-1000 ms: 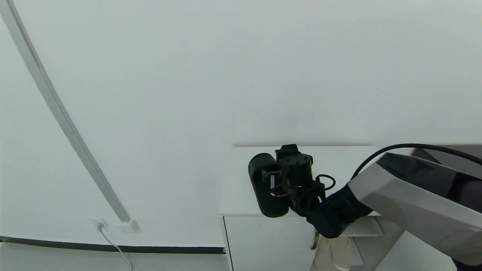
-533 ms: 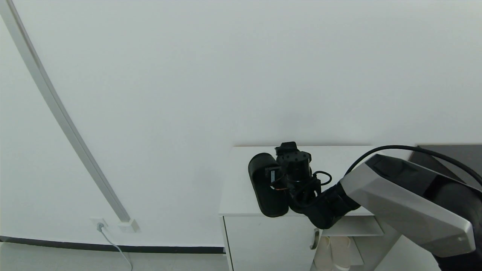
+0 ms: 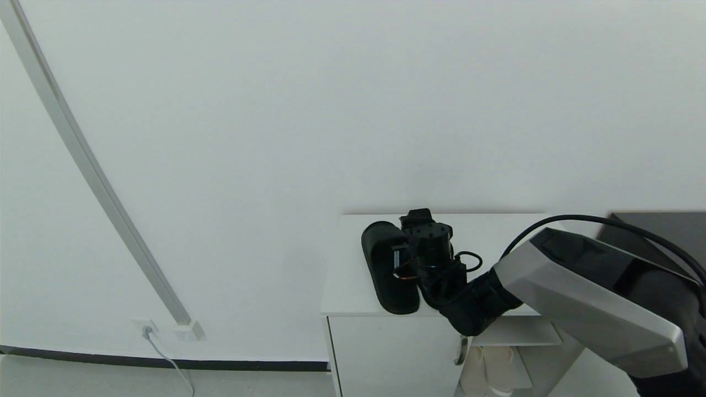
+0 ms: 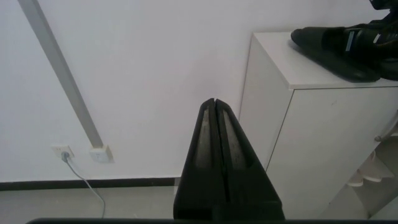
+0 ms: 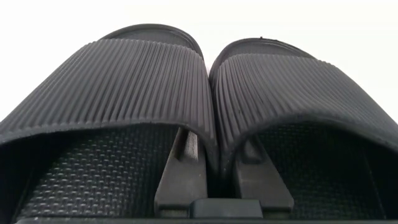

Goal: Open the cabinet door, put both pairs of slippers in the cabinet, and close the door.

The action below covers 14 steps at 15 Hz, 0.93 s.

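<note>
While atop the cabinet, black slippers within right gripper

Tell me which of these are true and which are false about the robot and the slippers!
1. The black slippers lie on top of the white cabinet. True.
2. The right gripper has one finger under each black slipper's strap. True.
3. The left gripper is wide open. False: its fingers are pressed together, holding nothing.
4. The white slippers lie on the floor by the wall socket. False: they are inside the open cabinet.
</note>
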### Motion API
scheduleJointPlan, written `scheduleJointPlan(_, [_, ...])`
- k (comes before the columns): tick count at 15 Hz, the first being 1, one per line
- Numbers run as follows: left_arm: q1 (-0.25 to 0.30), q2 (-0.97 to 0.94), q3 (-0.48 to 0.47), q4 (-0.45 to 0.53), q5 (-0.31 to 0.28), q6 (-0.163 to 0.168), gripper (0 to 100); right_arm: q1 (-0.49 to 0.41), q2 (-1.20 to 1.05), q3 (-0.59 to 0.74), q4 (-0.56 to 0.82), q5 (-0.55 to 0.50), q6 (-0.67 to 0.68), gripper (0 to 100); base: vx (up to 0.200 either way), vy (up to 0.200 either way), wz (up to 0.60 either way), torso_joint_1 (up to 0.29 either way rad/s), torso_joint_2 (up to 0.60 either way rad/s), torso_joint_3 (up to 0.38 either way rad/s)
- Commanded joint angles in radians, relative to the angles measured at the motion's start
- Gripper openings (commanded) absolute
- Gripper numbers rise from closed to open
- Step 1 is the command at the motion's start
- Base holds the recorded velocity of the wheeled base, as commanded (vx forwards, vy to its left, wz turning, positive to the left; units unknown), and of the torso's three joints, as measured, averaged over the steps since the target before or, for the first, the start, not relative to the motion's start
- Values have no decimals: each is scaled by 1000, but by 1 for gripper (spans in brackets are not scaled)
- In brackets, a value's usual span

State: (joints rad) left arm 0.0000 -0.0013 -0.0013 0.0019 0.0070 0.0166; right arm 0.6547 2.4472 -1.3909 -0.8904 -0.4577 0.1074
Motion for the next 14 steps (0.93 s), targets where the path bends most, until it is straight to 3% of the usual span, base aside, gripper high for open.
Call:
scheduleJointPlan(1, [0,1,0,0,-1,0,0,2,-22,12,-1,-4,0,0,0,0,0,0,0,0])
scheduleJointPlan(4, [0,1,0,0,1,0,0,17,-114,101,-1,-4,0,0,0,0,0,0,0,0])
scheduleJointPlan(10, [0,1,1,0,2,-6,0,85,-487,615,-110,-6,6,0,0,0,0,0,0,0])
scheduleJointPlan(14, [0,1,0,0,5,-7,0,117,-666,773,-105,4,3,0,0,0,0,0,0,0])
